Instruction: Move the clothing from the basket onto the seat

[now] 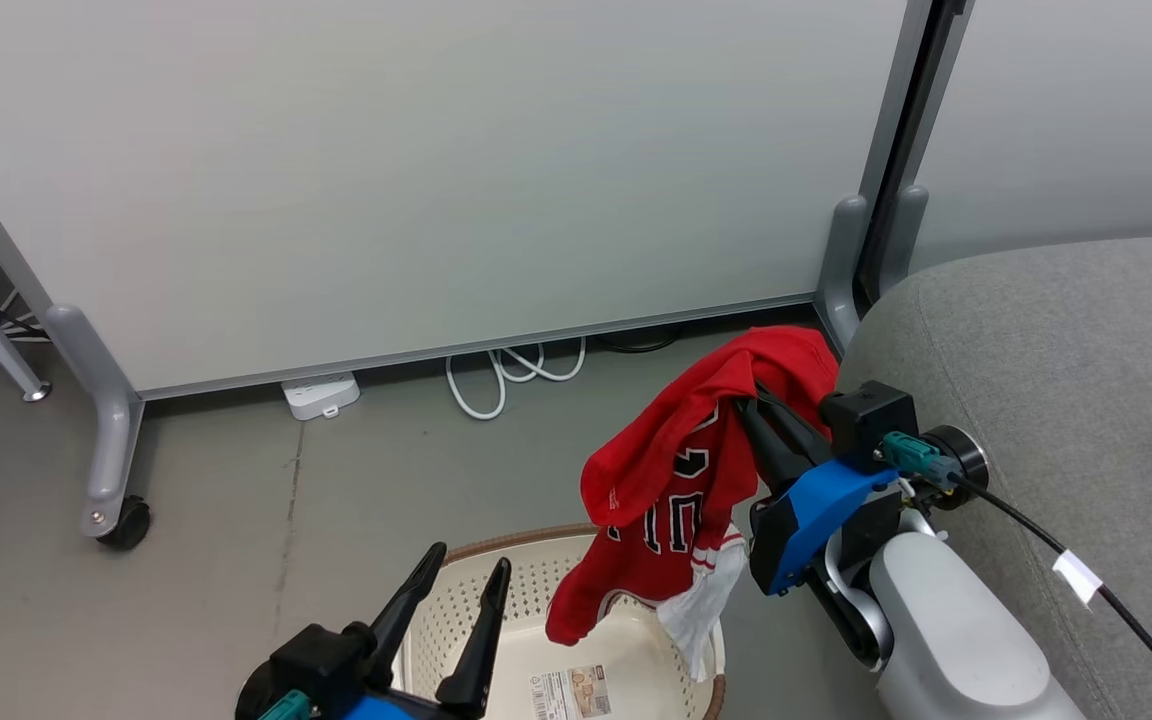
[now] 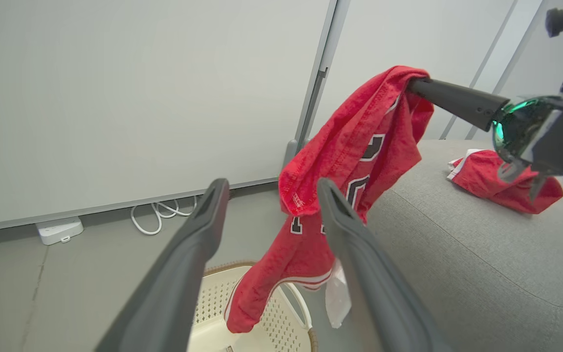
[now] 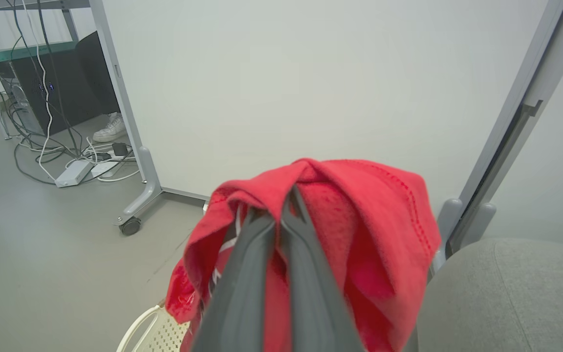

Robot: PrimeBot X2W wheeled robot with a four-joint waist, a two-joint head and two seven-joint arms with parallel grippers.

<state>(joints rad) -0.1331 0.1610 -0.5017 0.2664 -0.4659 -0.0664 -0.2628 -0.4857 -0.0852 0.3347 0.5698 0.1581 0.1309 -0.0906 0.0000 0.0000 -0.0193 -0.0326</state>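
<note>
Jersey (image 1: 656, 470) numerals (image 1: 681, 525) folded, unreadable; basket (image 1: 536, 590) sticker (image 1: 571, 692) illegible.

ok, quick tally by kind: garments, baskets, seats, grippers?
Red garments: 2, the jersey held by the right gripper and a second garment lying on the seat
Baskets: 1, the basket
Seats: 1
Grippers: 2, the left gripper open and empty
Total: 6
</note>
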